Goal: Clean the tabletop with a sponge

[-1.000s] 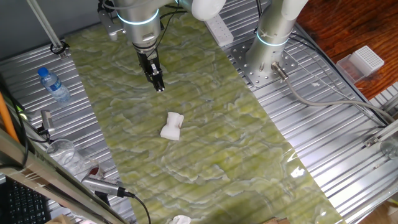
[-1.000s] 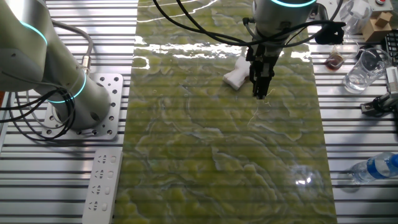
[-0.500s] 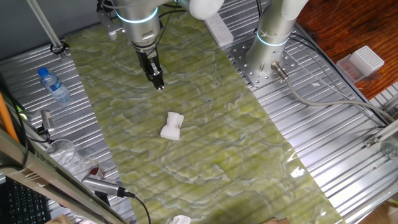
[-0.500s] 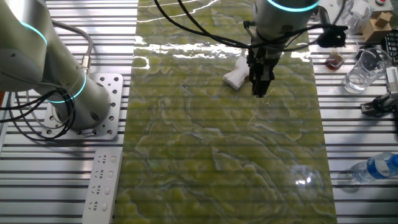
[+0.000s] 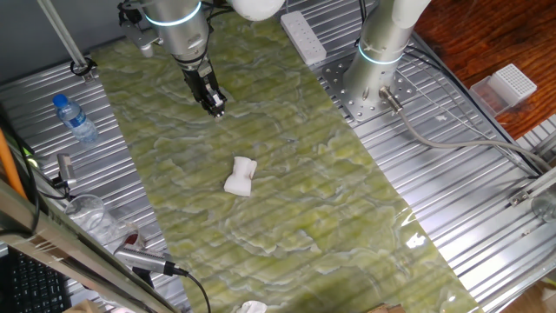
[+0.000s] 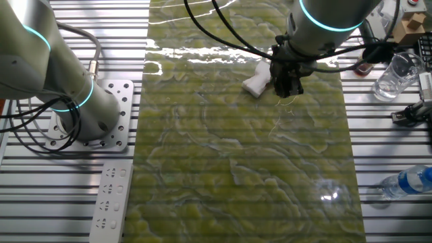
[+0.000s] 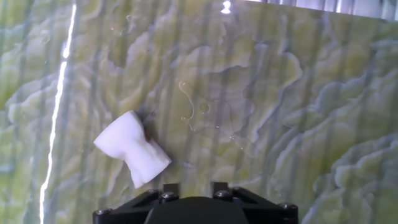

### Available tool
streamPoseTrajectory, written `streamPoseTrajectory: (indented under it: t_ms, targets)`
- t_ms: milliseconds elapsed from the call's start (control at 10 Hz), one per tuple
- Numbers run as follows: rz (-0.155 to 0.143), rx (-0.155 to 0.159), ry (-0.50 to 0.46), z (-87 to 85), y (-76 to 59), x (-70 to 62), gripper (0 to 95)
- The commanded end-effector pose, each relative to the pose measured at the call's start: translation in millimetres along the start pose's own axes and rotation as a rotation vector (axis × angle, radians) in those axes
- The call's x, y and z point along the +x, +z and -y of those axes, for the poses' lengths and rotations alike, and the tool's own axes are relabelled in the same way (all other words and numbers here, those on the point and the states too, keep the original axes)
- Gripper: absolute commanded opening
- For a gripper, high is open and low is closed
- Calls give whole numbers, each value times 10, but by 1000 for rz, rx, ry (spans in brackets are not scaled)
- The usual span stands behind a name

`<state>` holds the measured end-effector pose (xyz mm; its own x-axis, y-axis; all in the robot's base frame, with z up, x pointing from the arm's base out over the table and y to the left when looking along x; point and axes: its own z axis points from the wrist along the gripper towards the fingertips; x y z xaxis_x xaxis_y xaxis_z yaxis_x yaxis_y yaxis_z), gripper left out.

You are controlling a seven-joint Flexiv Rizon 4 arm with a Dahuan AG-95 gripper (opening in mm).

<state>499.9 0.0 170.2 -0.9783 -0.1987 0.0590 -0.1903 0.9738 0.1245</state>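
Hovering at upper left of one fixed view, my gripper (image 5: 217, 109) hangs over the tabletop (image 5: 347, 200), partly open; the sponge (image 5: 241, 176), white and pinch-waisted, lies mid-frame, apart. Hand view: it sits lower left (image 7: 132, 149), ungrasped.

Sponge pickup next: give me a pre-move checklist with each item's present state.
1. sponge lies free on the tabletop, nothing on it: ok.
2. gripper carries nothing: ok.
3. Gripper above the sponge: not ok, it hangs off to one side.
4. Jaws wide enough for the sponge: cannot tell, they are partly open, but the fingertips are too small in the fixed views and nearer the camera than the sponge in the hand view.
5. Sponge visible in the hand view: ok.
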Motion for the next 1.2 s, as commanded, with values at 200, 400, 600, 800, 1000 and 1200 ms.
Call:
streamPoseTrajectory:
  t_ms: [200, 400, 600, 800, 1000, 1200]
  targets:
    - [-1, 3, 4, -8, -17, 6, 0]
    - [-14, 15, 10, -7, -13, 14, 0]
    - [-16, 17, -48, -7, -8, 27, 0]
    - [-17, 19, -70, -9, -12, 28, 0]
    - [-14, 24, -72, -15, -26, 32, 0]
    - [-16, 25, -87, -17, -29, 33, 0]
